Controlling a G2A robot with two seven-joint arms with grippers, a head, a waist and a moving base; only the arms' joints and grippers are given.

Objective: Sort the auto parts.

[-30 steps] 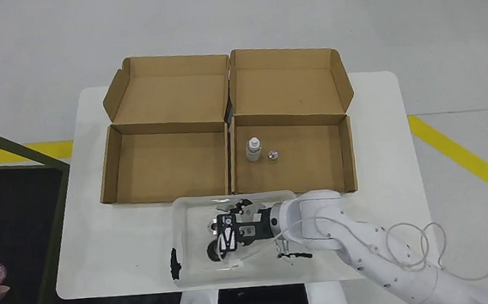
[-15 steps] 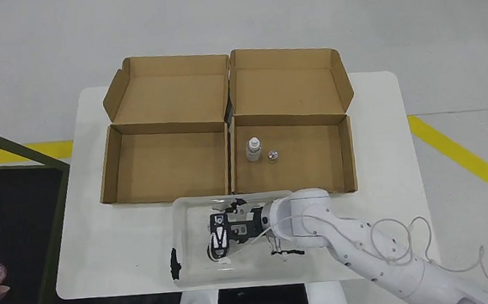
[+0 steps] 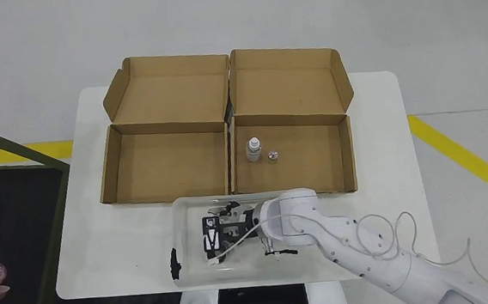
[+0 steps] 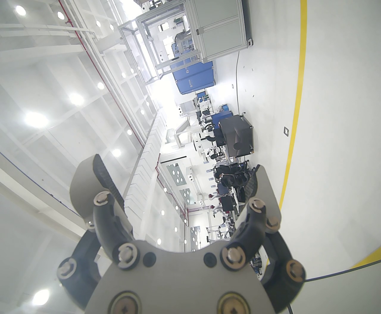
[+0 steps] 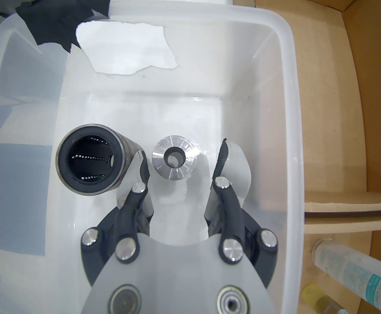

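Observation:
My right gripper (image 5: 182,151) is down inside the clear plastic bin (image 5: 293,148), open, with one finger on each side of a small silver cone-shaped metal part (image 5: 174,162) lying on the bin floor. A steel cylindrical bearing (image 5: 89,159) with a black bore lies just outside one finger (image 5: 143,166), almost touching it. From above, the right gripper (image 3: 209,236) sits in the left half of the bin (image 3: 176,211). My left gripper (image 4: 178,166) is open, holds nothing and points about level into the room.
Two open cardboard boxes stand behind the bin: the left box (image 3: 166,165) and the right box (image 3: 292,157), which holds a small white bottle (image 3: 253,149) and a silver part (image 3: 272,157). A black piece (image 3: 174,265) hangs at the bin's left rim.
The right gripper has slid leftward across the bin, coming down a little into it. Its fingers stay open.

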